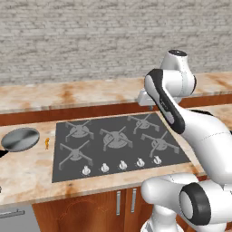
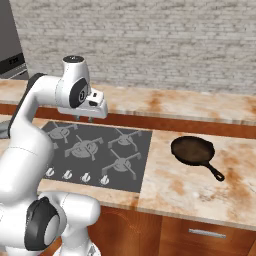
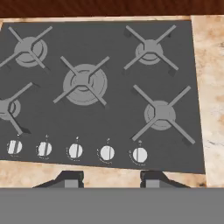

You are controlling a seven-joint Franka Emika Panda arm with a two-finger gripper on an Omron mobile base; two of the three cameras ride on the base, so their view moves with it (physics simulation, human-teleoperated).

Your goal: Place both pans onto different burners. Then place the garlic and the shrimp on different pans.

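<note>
The tool (image 3: 109,178) is held parted and empty above the burners (image 3: 85,83); both pans (image 1: 20,138) (image 2: 193,149) lie well apart on the table (image 2: 190,185).

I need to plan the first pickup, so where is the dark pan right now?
The dark pan sits in the right base view on the marble counter right of the cooktop, clear of the burners, its handle pointing toward the front right.
</note>
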